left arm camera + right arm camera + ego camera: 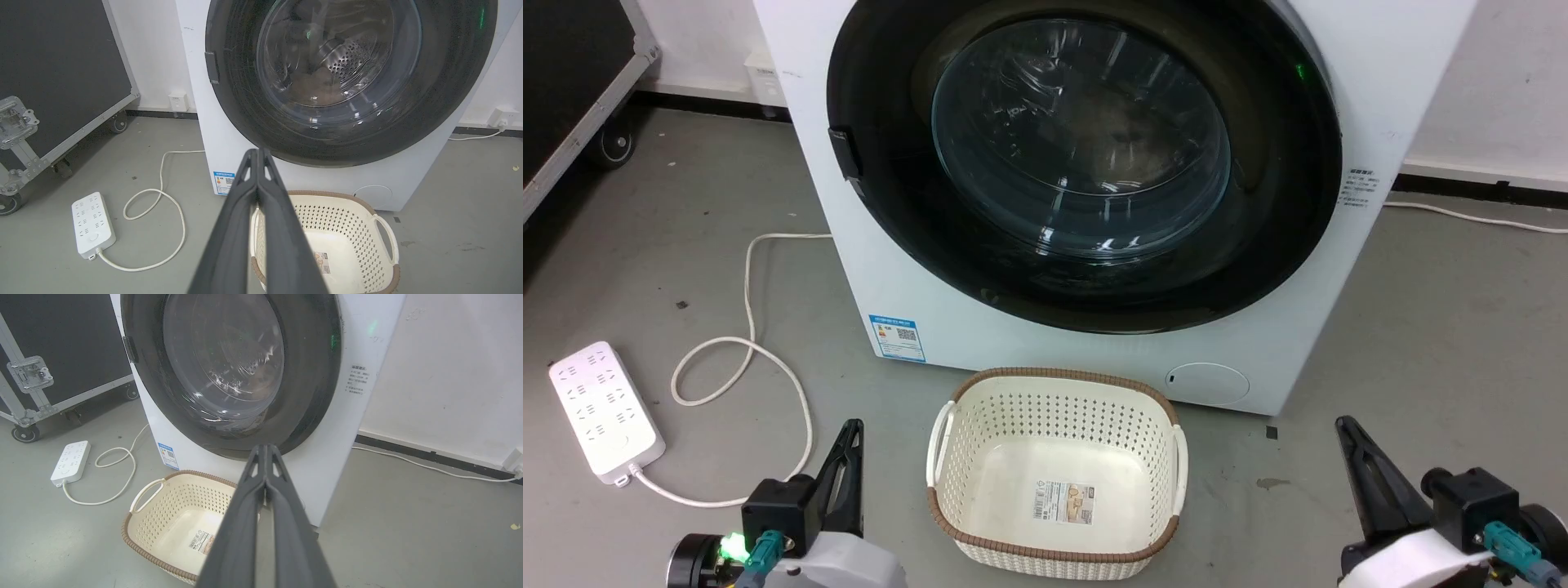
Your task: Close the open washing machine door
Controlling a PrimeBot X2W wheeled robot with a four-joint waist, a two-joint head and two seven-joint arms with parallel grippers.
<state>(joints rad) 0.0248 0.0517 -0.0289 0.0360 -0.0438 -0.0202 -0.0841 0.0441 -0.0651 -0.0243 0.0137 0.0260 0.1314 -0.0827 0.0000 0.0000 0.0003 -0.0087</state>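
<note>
- The door (1082, 143) sits in the front of the machine (1013, 343). Its black ring seems to lie flat, or almost flat, against the white panel. We cannot tell if it is latched.
- A small dark tab (844, 153) sits on the rim of the door at our left side. We judge that this is the free edge, so the hinge should be at our right, but we do not see it.
- The door is round, so it has no long axis. What counts is its face, which looks toward us.
- From both end effectors the door lies forward and higher. A last push, if one is needed, would go straight ahead onto the black ring near the tab.
- The left end effector (851, 445) is low at our left. Its two fingers are pressed together and hold nothing. It is the nearer one to the tab side.
- The right end effector (1349, 433) is low at our right, also with fingers together and empty. It stands before the side where we expect the hinge, and a push there would do little.
- The basket (1062, 376) stands on the floor (1421, 343) just in front of the machine, between the two arms and below the door. An arm going forward should pass above it or beside it.
</note>
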